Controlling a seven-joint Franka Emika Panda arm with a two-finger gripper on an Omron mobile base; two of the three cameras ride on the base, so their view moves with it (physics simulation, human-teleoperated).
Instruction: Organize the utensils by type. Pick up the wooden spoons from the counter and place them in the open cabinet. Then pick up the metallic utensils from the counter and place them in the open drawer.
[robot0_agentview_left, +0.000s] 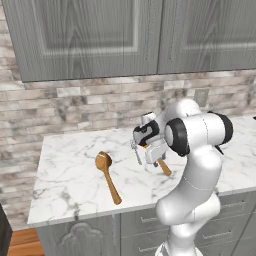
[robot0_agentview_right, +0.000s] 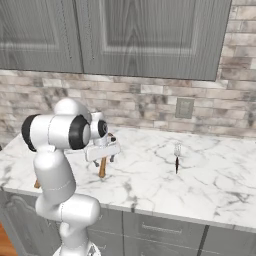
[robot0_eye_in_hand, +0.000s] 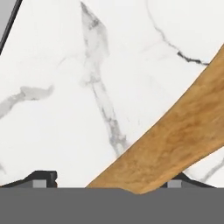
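We see a brick backsplash (robot0_agentview_left: 75, 107) in pale brown and grey running behind everything, with grey wood-grain wall cabinets (robot0_agentview_right: 125, 35) hanging above it — their doors closed. A grey wall outlet (robot0_agentview_right: 184, 108) sits on the bricks, and a strip of orange wooden floor (robot0_agentview_left: 20, 242) shows low in the left base view.

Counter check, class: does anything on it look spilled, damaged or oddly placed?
Nothing stands out. Two wooden spoons and a fork lie flat on the marble counter, intact, no spills. The gripper hangs over one spoon.
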